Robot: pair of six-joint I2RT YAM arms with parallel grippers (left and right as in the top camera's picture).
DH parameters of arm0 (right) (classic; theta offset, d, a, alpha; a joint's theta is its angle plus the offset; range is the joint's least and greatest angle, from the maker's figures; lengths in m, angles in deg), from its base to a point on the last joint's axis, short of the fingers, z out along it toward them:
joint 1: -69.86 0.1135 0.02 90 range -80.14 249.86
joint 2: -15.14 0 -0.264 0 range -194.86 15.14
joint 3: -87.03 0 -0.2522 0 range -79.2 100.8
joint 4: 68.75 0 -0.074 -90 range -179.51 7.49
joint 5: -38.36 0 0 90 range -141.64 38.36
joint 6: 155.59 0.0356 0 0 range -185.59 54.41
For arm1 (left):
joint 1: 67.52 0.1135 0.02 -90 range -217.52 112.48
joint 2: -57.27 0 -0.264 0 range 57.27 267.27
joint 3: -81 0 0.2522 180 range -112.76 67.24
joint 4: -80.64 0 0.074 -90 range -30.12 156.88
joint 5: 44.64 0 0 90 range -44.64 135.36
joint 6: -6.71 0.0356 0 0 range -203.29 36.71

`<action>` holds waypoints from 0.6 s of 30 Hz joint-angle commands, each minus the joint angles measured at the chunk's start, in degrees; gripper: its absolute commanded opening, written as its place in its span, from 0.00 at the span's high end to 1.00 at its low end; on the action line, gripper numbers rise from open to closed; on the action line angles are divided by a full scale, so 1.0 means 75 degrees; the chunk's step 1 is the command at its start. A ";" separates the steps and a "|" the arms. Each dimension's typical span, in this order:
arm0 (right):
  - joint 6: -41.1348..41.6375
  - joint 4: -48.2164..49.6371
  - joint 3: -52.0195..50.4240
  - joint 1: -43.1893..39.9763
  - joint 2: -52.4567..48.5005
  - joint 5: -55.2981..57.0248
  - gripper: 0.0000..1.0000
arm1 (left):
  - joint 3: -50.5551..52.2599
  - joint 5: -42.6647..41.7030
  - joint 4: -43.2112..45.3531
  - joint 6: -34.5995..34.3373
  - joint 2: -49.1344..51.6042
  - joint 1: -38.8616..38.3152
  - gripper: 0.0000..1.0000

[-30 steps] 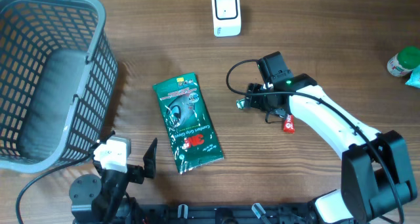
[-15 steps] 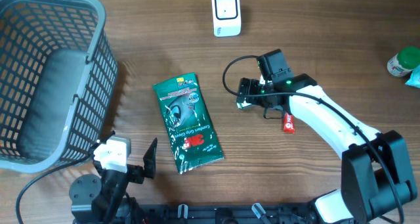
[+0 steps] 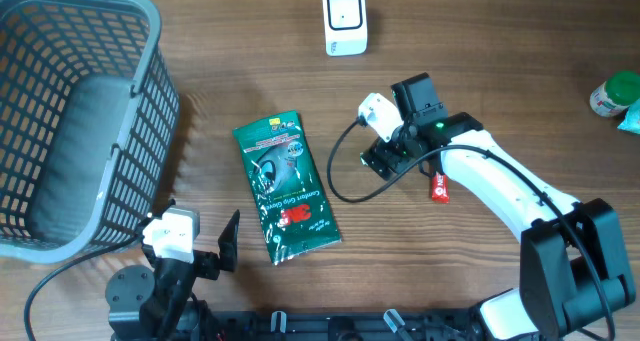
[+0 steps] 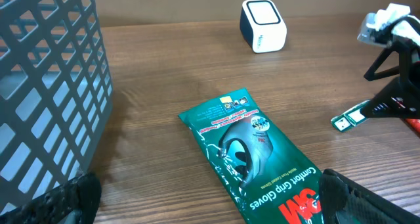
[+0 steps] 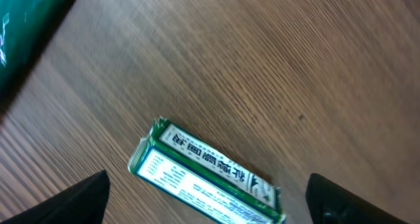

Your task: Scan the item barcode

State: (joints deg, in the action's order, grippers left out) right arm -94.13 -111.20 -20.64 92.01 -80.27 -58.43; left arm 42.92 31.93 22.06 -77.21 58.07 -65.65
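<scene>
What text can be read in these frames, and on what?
"Comfort Grip Gloves": on the green glove packet.
"3M": red logo on the same packet, partly cut off.
Print on the small green box: Chinese characters, upside down.

Bare table lies open between the scanner and the glove pack, and again from the right arm out to the bottle at the edge. The basket walls off the left side. A cable loops just beside the pack. A small box lies between the wide-spread jaws of the right gripper, and a red packet lies against the arm.
</scene>
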 commanded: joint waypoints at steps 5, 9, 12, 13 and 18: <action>-0.1443 -0.0592 0.0003 -0.0015 -0.0233 0.0166 0.19 | 0.0050 -0.0090 0.0017 -0.0079 -0.0050 -0.0035 0.00; -0.1644 -0.0609 0.0003 -0.0015 -0.0638 0.0248 0.17 | 0.0050 -0.0090 0.0017 -0.0079 -0.0050 -0.0035 0.00; -0.1658 -0.0402 0.0003 -0.0012 -0.1011 0.0699 0.23 | 0.0050 -0.0090 0.0017 -0.0079 -0.0050 -0.0035 0.00; -0.1652 -0.0233 0.0003 -0.0012 -0.1128 0.0944 0.30 | 0.0050 -0.0090 0.0017 -0.0079 -0.0050 -0.0035 0.00; -0.0836 0.0571 0.0003 -0.0015 -0.1300 0.2113 0.89 | 0.0050 -0.0090 0.0017 -0.0079 -0.0050 -0.0035 0.00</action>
State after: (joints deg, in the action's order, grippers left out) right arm -104.81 -109.34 -20.66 92.01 -88.95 -50.56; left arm 42.92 31.93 22.04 -77.21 58.07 -65.65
